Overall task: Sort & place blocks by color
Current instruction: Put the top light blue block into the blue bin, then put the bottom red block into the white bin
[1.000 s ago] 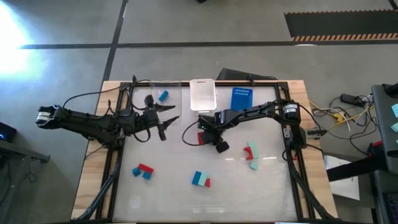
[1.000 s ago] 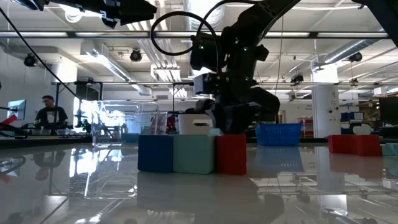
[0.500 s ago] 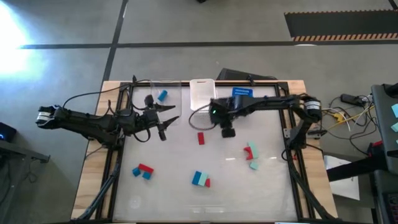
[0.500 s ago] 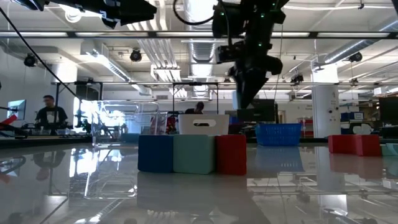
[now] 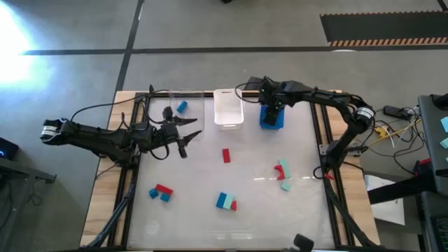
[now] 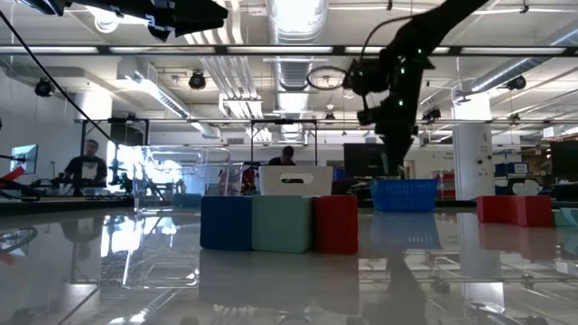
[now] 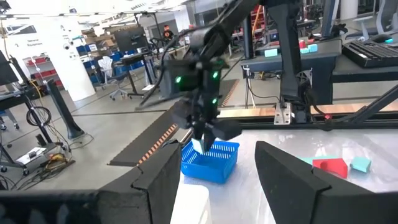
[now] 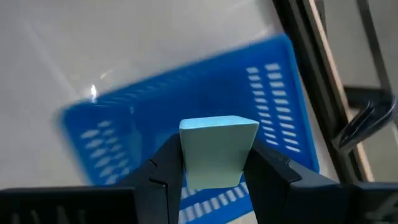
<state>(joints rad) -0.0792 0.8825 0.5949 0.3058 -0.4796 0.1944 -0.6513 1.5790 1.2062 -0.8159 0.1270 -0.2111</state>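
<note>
Right wrist view — my right hand (image 8: 211, 177) gripped a mint block (image 8: 217, 149) above the blue bin (image 8: 186, 118); I judged centring first best — left hand (image 5: 183, 140) idle, open.

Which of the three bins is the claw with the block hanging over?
The blue bin, at the right end of the row. The right claw grips a mint block above it; the white bin and clear bin sit beside it.

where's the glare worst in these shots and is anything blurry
High view: a blown-out patch on the floor at the left edge. Low view: ceiling lights overexposed, and the glossy table mirrors the blocks. Right wrist view: the mint block in the right pincer is sharp, the blue bin below is motion-smeared.
</note>
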